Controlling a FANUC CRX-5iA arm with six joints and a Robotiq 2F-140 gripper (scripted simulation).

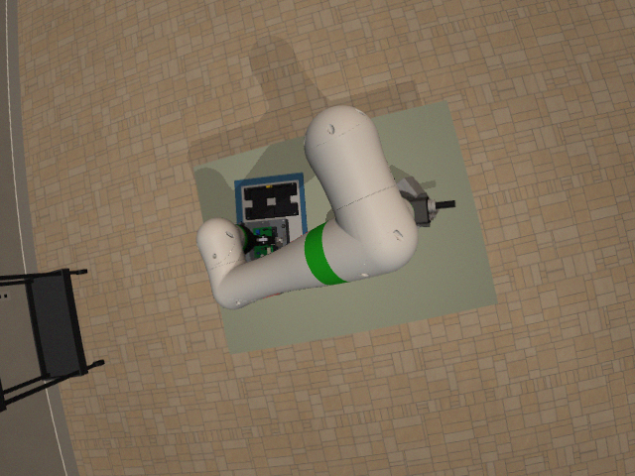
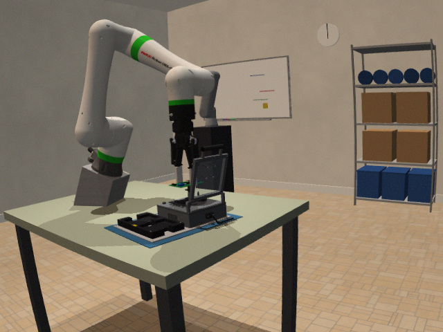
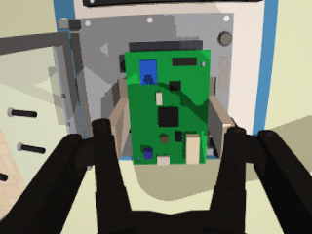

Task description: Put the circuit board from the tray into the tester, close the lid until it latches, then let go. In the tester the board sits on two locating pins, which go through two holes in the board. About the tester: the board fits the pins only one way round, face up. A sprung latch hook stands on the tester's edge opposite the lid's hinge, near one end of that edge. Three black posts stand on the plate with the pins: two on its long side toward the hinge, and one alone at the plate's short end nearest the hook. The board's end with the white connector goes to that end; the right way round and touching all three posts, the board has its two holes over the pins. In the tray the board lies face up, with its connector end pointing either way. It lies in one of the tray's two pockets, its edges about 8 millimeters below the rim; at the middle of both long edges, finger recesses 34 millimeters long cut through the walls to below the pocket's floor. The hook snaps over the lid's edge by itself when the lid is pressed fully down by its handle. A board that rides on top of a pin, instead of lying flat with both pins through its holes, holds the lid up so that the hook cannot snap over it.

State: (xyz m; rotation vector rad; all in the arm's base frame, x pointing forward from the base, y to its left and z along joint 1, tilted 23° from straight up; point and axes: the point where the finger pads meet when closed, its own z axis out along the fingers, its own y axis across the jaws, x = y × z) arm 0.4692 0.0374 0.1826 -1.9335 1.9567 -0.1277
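Note:
My gripper (image 2: 184, 178) (image 3: 168, 110) is shut on the long edges of the green circuit board (image 2: 177, 185) (image 3: 146, 107) and holds it face up, roughly level, above the tester (image 1: 283, 225) (image 2: 191, 218) (image 3: 107, 34). The board's cream-white connector (image 3: 192, 148) is at the near end in the wrist view. The tester's lid (image 2: 194, 178) (image 3: 29, 45) stands open, its handle (image 2: 212, 146) on top; in the wrist view it is at the left. The board and fingers hide most of the pin plate, with pins and posts. I cannot make out the latch hook clearly.
The black tray (image 1: 256, 210) (image 2: 138, 228) (image 3: 171, 3) lies beside the tester, with no board seen in it. Both stand on a blue-edged mat (image 1: 269, 178) (image 2: 150, 244) (image 3: 270, 63). The raised lid stands close beside the gripper. A cable (image 2: 214, 216) leaves the tester's side.

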